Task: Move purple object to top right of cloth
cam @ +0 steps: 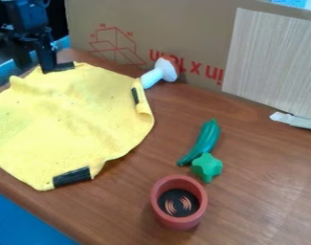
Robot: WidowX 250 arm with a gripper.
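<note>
At the upper left, my black gripper (35,68) hangs by the back left edge of the yellow cloth (61,115), its two fingers apart and one tip beside a black strip on the cloth. The cloth lies wrinkled over the left of the table, with several black strips at its borders. A pale, whitish mushroom-shaped object (160,73) lies on the wood just past the cloth's upper right edge, near the cardboard. None of the things in view looks clearly purple.
A green pepper-like object (202,142) touches a green star-shaped piece (207,166). A reddish cup (159,203) stands near the front. Cardboard (196,28) and a wood-grain panel (272,62) line the back; a torn white piece (295,120) lies at right.
</note>
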